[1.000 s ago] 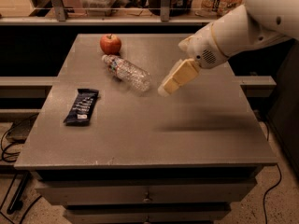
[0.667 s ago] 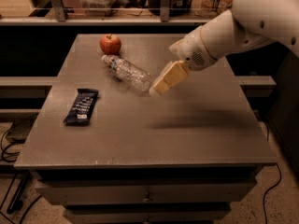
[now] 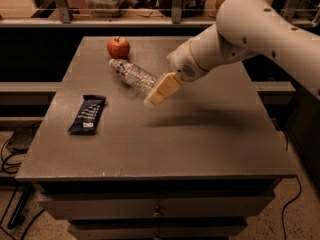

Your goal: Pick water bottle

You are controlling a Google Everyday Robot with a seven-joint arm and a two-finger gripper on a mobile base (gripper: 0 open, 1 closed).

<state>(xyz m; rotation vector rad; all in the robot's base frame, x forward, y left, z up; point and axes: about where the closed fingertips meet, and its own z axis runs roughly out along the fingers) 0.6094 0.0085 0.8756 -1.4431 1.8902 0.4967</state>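
Observation:
The water bottle (image 3: 132, 75) is small, clear and ribbed. It lies on its side on the grey table (image 3: 200, 134), its pale cap end pointing toward the red apple (image 3: 118, 47) at the back left. My gripper (image 3: 161, 90), with cream-coloured fingers, hangs above the table right at the bottle's base end and partly covers it. The white arm reaches in from the upper right.
A dark blue snack bar wrapper (image 3: 87, 114) lies near the table's left edge. Shelving with clutter stands behind the table. Drawers sit below the tabletop, and cables lie on the floor at the left.
The arm and gripper have moved left and a little down, from right of the bottle to over its base end. The bottle, apple and wrapper have not moved.

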